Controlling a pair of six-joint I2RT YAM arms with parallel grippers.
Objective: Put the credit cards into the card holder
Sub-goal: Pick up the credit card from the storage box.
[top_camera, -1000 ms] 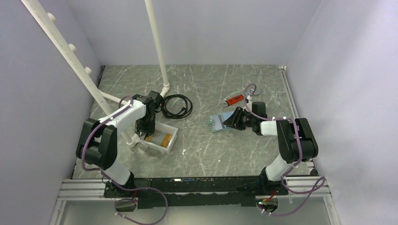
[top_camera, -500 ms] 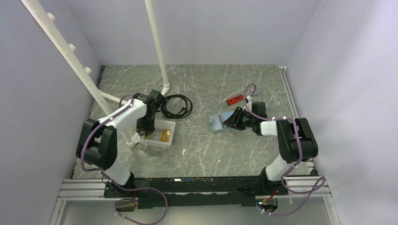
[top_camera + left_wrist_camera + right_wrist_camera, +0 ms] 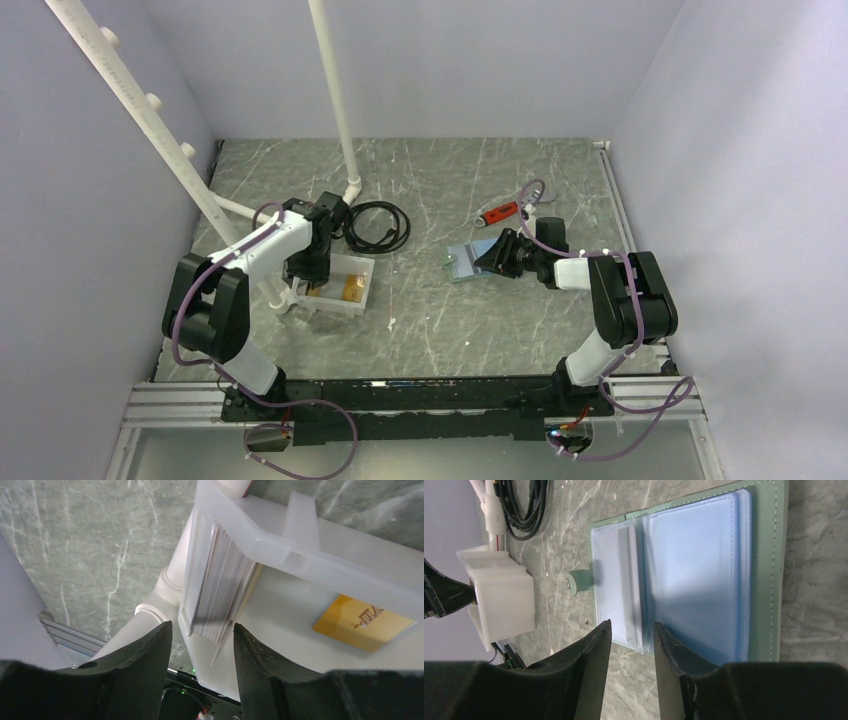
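1. Right now the left gripper (image 3: pixel 201 630) hangs nose-down over the left end of the white tray (image 3: pixel 310 550), as I see it from overhead.
2. Its jaws stand partly apart. A stack of credit cards (image 3: pixel 220 590) stands on edge at the tray's end wall, and its near end lines up with the gap. I see no squeeze on it.
3. One gold card (image 3: pixel 363 623) lies flat on the tray floor, apart from the stack.
4. The right gripper (image 3: pixel 631 630) sits low over the card holder (image 3: pixel 696 570), which lies open on the table (image 3: pixel 430 330) with its blue pockets facing up.
5. Those jaws are partly apart too, one either side of the pockets' edge near the fold. I cannot tell whether they touch the plastic.
6. A red-handled wrench (image 3: pixel 497 212) lies just beyond the holder. A black cable (image 3: pixel 378 226) is coiled beyond the tray, near the foot of a white pipe (image 3: pixel 335 100).
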